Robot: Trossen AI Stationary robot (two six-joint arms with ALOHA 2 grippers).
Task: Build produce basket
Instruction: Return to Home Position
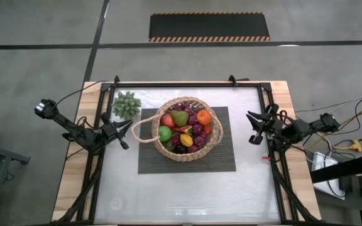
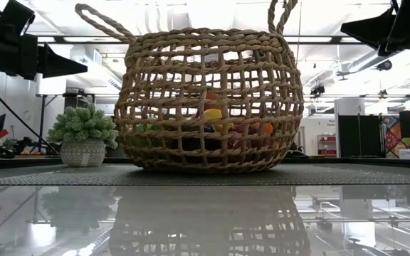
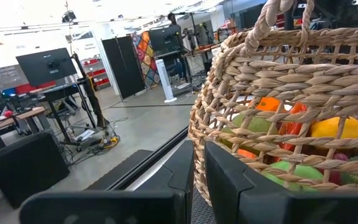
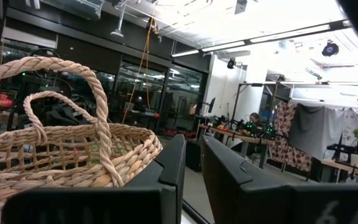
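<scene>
Wicker basket point(image 1: 187, 129), one, holds mixed produce point(image 1: 186, 128).

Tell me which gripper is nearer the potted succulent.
Left. The left gripper hovers just beside the potted succulent, between it and the basket's loop handle. The right gripper sits across the basket, well away from the plant.

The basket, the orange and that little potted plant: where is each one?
basket point(image 1: 210, 139): high view, on its woven right rim.
orange point(image 1: 203, 117): high view, middle of the fruit.
potted plant point(image 1: 126, 103): high view, centre of its leaves.
</scene>
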